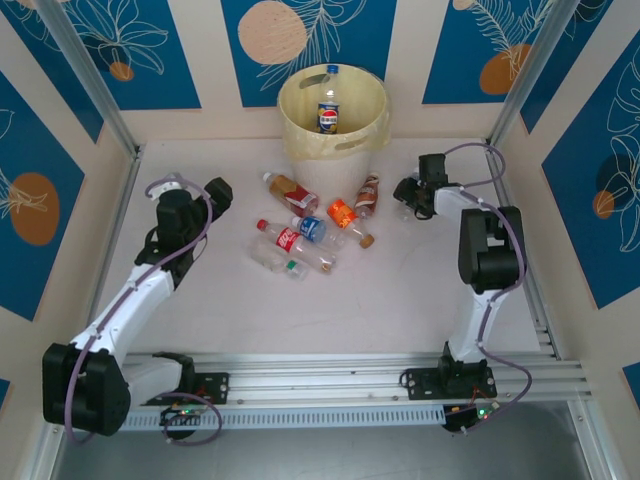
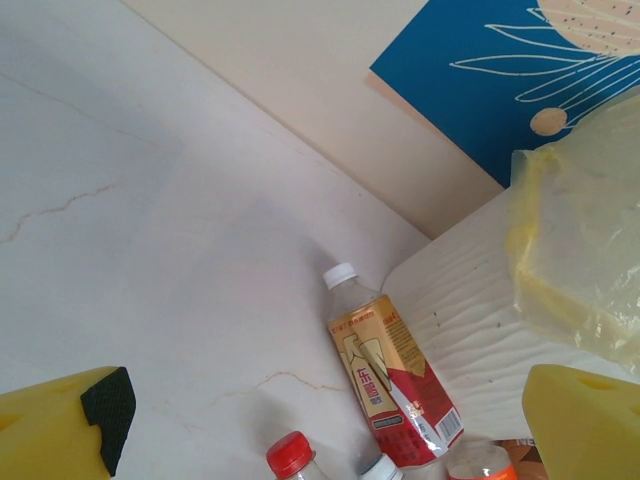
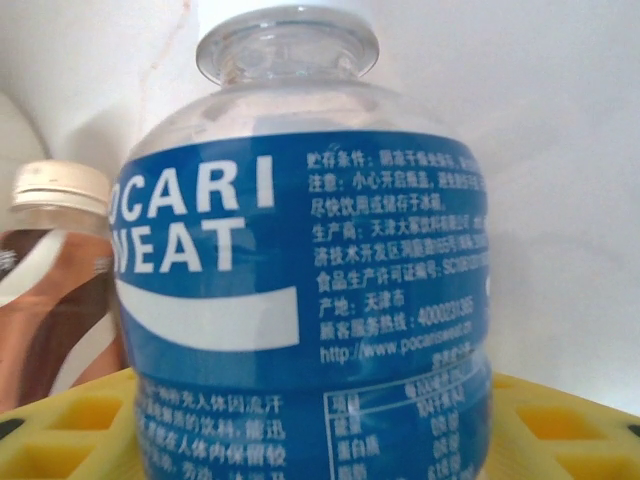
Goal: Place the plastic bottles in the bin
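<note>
Blue-label bottle (image 3: 300, 280) lies on its side nearest the right wrist camera, with its clear neck at the top of the view; I cannot make out a cap. The right jaws are closed to the width of its body: one yellow pad (image 3: 60, 430) presses the lower part of the label on each side, so this bottle appears to be held. I judge it empty and very light. The thin wall will dent under a strong squeeze and the glossy label film can slip, so a grip across the label band, or higher near the stiffer shoulder, is safer than one at the soft middle. Just beside it on the left lies a brown bottle (image 3: 50, 300) with a cream cap.

The left jaws are wide open with nothing between them, hanging above the desk (image 1: 400, 290). Ahead of them lies a red-and-gold bottle (image 2: 385, 370) with a white cap.

From above, the other loose bottles (image 1: 300, 230) lie in a group at the middle of the desk, between the two arms. The bin (image 1: 300, 100) stands behind them at the far wall, with one bottle (image 1: 328, 112) already upright inside.
</note>
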Robot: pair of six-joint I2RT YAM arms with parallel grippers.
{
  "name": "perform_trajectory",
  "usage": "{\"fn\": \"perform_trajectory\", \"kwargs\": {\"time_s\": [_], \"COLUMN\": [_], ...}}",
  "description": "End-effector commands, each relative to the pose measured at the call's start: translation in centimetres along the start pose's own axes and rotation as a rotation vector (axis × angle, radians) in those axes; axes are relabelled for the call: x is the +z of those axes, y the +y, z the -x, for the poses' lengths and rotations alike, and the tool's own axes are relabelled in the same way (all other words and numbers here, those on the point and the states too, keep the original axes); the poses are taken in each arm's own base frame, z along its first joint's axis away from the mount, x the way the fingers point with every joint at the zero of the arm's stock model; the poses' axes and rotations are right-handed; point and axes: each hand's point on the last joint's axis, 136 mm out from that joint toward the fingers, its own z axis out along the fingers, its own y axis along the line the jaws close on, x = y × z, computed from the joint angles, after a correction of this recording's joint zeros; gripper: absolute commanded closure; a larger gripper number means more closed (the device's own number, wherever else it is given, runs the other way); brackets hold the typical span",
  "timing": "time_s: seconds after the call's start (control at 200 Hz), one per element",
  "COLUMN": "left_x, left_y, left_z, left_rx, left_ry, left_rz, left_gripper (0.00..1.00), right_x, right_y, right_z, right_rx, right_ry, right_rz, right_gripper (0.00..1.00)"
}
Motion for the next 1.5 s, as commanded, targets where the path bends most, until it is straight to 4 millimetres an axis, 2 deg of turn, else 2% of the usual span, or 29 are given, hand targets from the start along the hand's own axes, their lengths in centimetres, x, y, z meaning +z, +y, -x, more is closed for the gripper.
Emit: {"fn": "perform_trajectory", "kwargs": {"time_s": [0.0,0.155,0.395,0.56,0.77,0.9,1.01,1.155,1.38,1.495], "left_x": [0.3,0.4,0.5,0.7,0.9,0.9,1.0,1.1,0.8,0.6], "left_y": [0.0,0.2,1.1,1.4,1.9,2.1,2.4,2.5,2.7,3.1], "left_z": [0.7,0.5,0.3,0.2,0.0,0.1,0.0,-0.1,-0.2,-0.1], "left_rx": [-0.020,-0.024,-0.046,-0.048,-0.057,-0.062,-0.073,-0.079,-0.072,-0.069], "left_ry": [-0.023,-0.016,-0.019,-0.013,-0.006,-0.007,-0.007,-0.003,0.008,0.007], "left_rz": [-0.010,-0.003,0.026,0.038,0.053,0.058,0.065,0.065,0.071,0.080], "left_gripper": [0.00,0.00,0.00,0.00,0.00,0.00,0.00,0.00,0.00,0.00], "right_x": [-3.1,-5.5,-9.9,-13.7,-19.5,-23.0,-24.9,-25.5,-23.9,-22.5], "right_y": [2.7,3.8,6.6,8.5,11.3,13.6,15.9,19.0,24.2,26.5], "right_z": [2.8,3.1,4.0,5.8,8.3,9.6,10.3,11.3,12.0,12.4], "right_rx": [0.002,0.004,0.015,0.022,0.003,-0.037,-0.090,-0.161,-0.257,-0.315], "right_ry": [-0.138,-0.192,-0.251,-0.334,-0.452,-0.503,-0.513,-0.507,-0.433,-0.408], "right_rz": [0.138,0.217,0.387,0.487,0.610,0.682,0.736,0.785,0.861,0.853], "right_gripper": [0.66,0.67,0.67,0.68,0.68,0.70,0.70,0.70,0.70,0.69]}}
